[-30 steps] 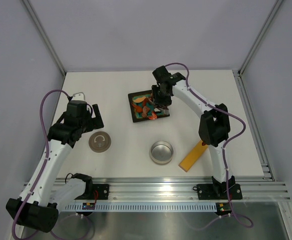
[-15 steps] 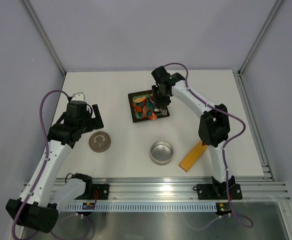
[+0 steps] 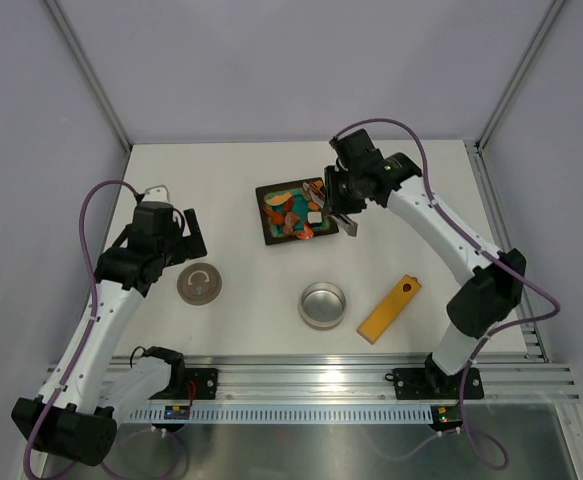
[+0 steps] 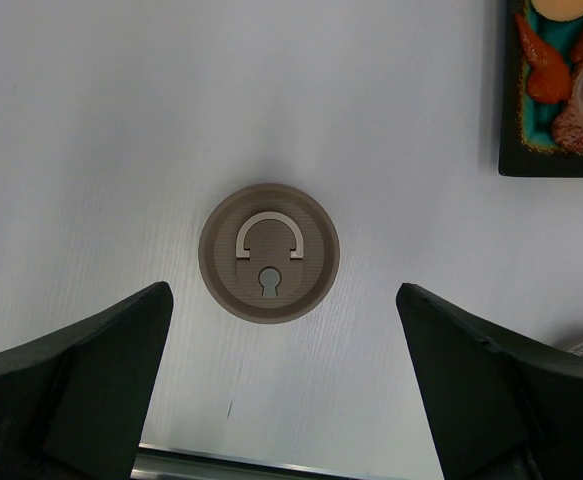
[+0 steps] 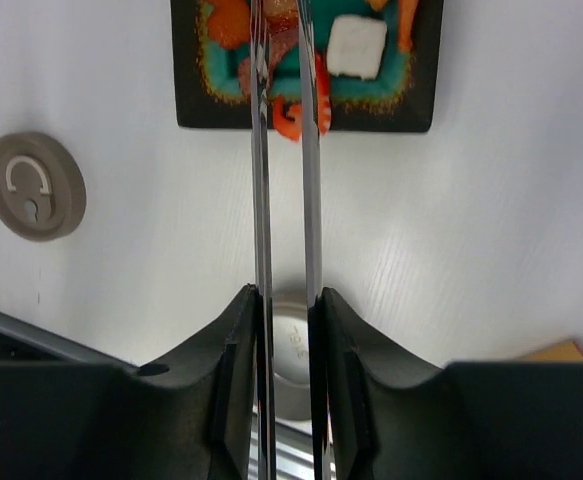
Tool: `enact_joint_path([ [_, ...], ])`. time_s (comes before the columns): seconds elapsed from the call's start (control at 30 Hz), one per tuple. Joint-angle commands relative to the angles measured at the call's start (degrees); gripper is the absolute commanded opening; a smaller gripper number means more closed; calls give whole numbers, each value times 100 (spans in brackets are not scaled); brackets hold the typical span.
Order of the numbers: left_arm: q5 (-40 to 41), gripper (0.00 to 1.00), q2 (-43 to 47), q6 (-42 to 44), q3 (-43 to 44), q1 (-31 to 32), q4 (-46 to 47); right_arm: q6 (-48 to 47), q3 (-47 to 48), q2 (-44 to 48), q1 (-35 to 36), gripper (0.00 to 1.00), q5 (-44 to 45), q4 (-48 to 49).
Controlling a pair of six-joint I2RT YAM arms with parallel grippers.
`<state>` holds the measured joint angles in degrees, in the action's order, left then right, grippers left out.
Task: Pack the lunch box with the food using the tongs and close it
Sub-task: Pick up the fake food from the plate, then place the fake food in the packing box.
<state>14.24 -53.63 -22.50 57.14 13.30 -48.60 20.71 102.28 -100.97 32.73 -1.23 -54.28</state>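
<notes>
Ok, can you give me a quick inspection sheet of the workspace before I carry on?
Surface: white table, flat.
Job's things: lunch box open, nothing seen inside; its lid lies apart on the table; food sits on the black plate; tongs reach over the plate's right edge, a red piece between their arms, grip unclear.
Clutter: yellow-orange bar right of the lunch box, not touching it.
Grippers: left gripper open above the lid, holding nothing; right gripper shut on the tongs.
Cables: purple cables loop along both arms, no snag seen.
Surroundings: pale walls, metal rail at the near edge.
</notes>
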Motion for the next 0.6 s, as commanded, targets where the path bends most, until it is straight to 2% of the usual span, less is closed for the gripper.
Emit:
enact_joint_path([
  [0.0, 167, 99, 1, -9, 69, -3, 122, 91, -690, 822, 155, 31, -157, -65],
  [0.23, 167, 99, -60, -44, 86, -12, 175, 74, -1614, 2167, 383, 30, -588, -828],
  [0.57, 105, 99, -227, -132, 156, -12, 254, -128, -2642, 3223, 585, 31, -1484, -1515],
])
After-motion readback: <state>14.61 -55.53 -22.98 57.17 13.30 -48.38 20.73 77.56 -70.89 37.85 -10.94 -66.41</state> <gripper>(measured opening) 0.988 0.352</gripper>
